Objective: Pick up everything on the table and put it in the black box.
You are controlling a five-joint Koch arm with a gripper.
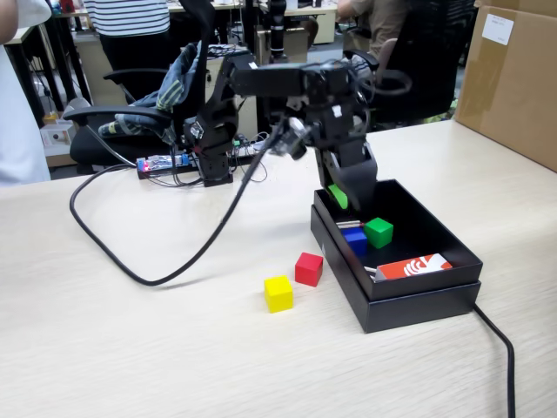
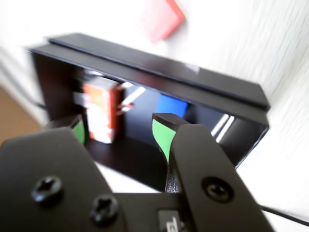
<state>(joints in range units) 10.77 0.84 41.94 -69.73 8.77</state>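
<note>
Hand (image 2: 120, 133): one, black, with green pads; I read it as spread wide and empty. The wrist view shows clear air between the two pads, nothing held. In the fixed view it hangs over the far end of the black box (image 1: 418, 300), at the rim or just inside; I cannot tell which.

Black box: shallow, stepped rim, sitting toward the right side of the counter (image 1: 130, 348), its long axis running from the arm's base toward the near edge.

Contents, from the hand outward: green cube (image 1: 379, 232), directly below and just nearer the camera than the hand; blue cube (image 1: 355, 240), touching or almost touching the green one on its left; a thin stick beside them; an orange-red card with white marks (image 1: 416, 266) at the near end. The wrist view is blurred but confirms blue and the card inside.

Still on the counter, both outside the box's left wall in the fixed view: red cube (image 1: 308, 268), just beside that wall; yellow cube (image 1: 278, 293), close by the red one, further left and nearer the front edge.

My judgement: two of four delivered, two remaining. The red cube is the closer target. It lies across the left wall from the hand and toward the near edge, so I must lift clear of the rim, then swing out and down.
</note>
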